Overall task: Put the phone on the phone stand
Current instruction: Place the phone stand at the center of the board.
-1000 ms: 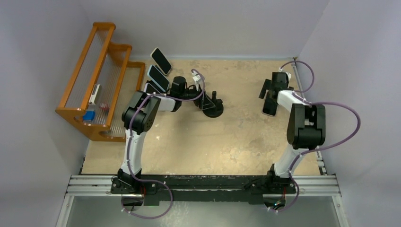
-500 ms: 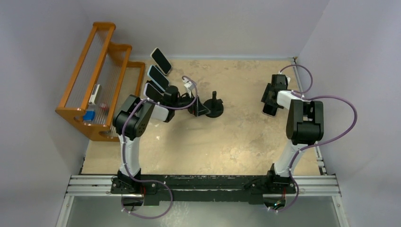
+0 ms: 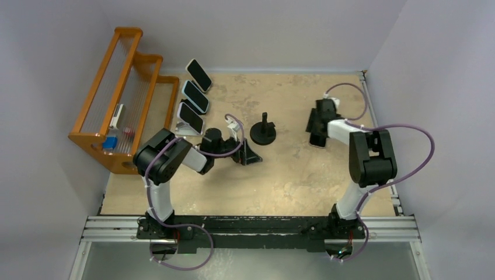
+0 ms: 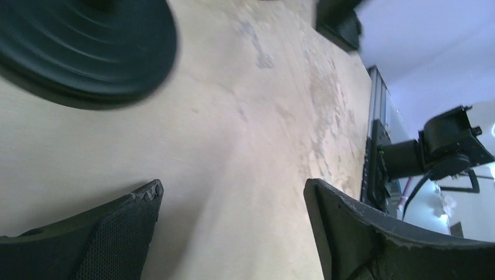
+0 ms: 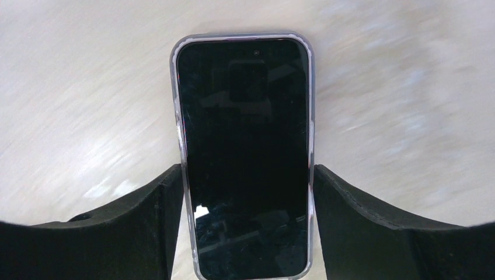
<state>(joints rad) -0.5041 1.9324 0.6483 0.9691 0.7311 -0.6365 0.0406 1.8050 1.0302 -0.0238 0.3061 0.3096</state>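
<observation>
The black phone stand, a round base with a short post, stands mid-table; its base fills the upper left of the left wrist view. The phone, black-screened in a clear case, sits between the fingers of my right gripper, which press on its two long edges. From above, that gripper is to the right of the stand, with the phone mostly hidden under it. My left gripper lies low just in front of the stand, open, with only bare table between its fingers.
Three other phones lean on stands in a row at the back left. An orange wooden rack lines the left edge. Grey walls close in the table at the back and on both sides.
My right gripper has shut on the phone and carried it left, toward the stand. My left gripper has let go of the stand, opened wider and drawn back toward the near side.
</observation>
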